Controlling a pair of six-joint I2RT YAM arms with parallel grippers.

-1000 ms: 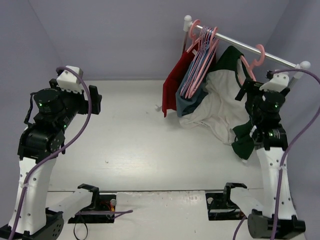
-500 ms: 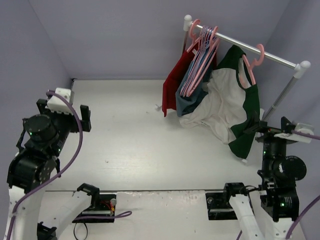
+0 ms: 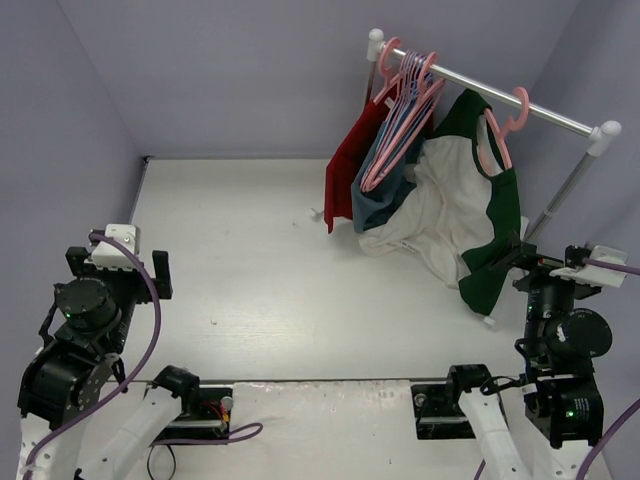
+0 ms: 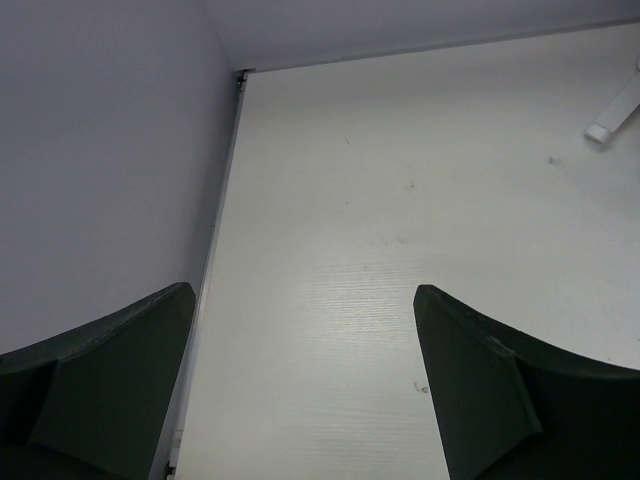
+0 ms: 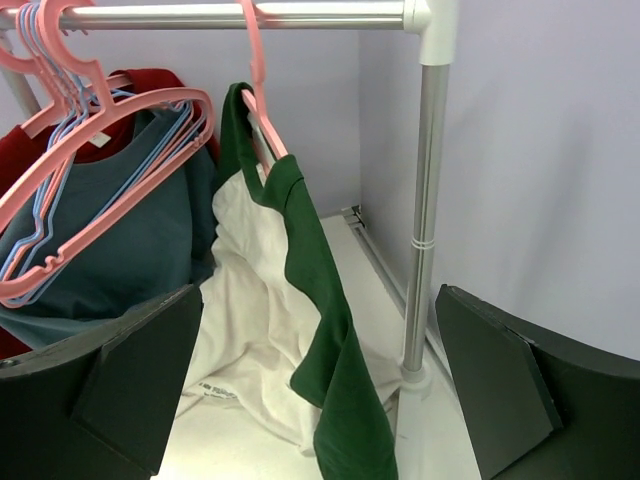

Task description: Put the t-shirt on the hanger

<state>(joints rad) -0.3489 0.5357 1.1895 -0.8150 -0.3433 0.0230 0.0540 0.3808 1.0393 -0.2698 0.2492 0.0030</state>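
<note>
T-shirt (image 3: 440, 215) hangs bunched on hanger (image 5: 258, 90) at the rail (image 3: 480, 84); hanging step looks complete. Left and right jaws wide, empty, well apart from it. Next move, if any: straighten the cloth.

A rail (image 3: 500, 95) stands over the table's (image 3: 260, 260) far right corner. Near the rail's right end, the t-shirt (image 3: 440, 215) hangs from a hanger (image 3: 497, 135), its lower part resting on the table below. Near the rail's left end hangs a bunch of spare hangers (image 3: 400, 110). Behind the bunch hang two garments, one (image 3: 385, 205) just left of the t-shirt, the other (image 3: 345, 175) leftmost. The right gripper (image 5: 320, 290) sits before the rail's right post (image 3: 560, 195); the left gripper (image 4: 302, 291) is well apart, far left of the rail.
</note>
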